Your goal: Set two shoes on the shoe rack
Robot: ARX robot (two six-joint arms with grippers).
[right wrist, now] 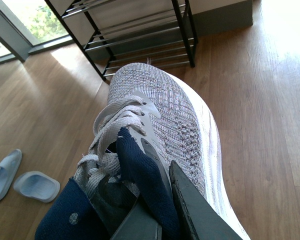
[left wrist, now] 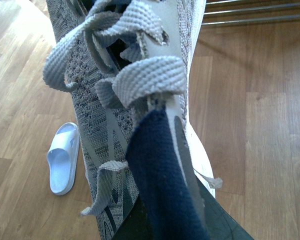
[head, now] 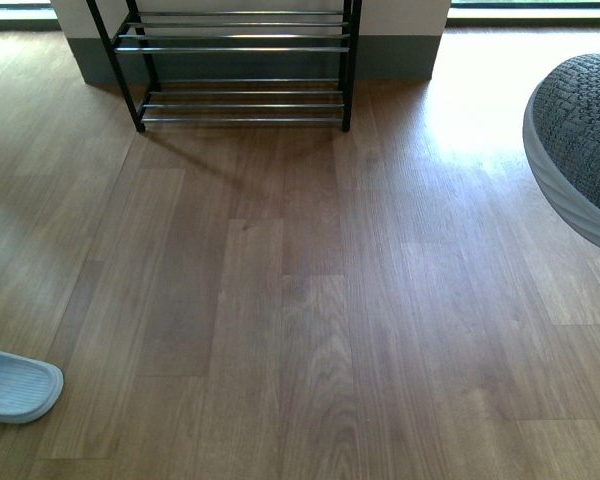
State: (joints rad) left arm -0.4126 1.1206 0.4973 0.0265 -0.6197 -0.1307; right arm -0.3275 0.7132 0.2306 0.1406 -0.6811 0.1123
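Each gripper holds one grey knit sneaker with a white sole. My left gripper [left wrist: 165, 220] is shut on a grey sneaker [left wrist: 115, 85] by its dark blue tongue, laces hanging loose. My right gripper [right wrist: 160, 210] is shut on the other grey sneaker [right wrist: 165, 115], also by its tongue and side wall. That sneaker's toe [head: 580, 140] shows at the right edge of the front view, held above the floor. The black shoe rack [head: 242, 60] with silver bars stands at the far wall; it also shows in the right wrist view [right wrist: 140, 35]. Its visible shelves hold nothing.
Pale blue slides lie on the wood floor: one [head: 15, 385] at the front left of the front view, one [left wrist: 64, 157] in the left wrist view, two [right wrist: 20, 180] in the right wrist view. A grey-based wall [head: 400, 50] stands behind the rack.
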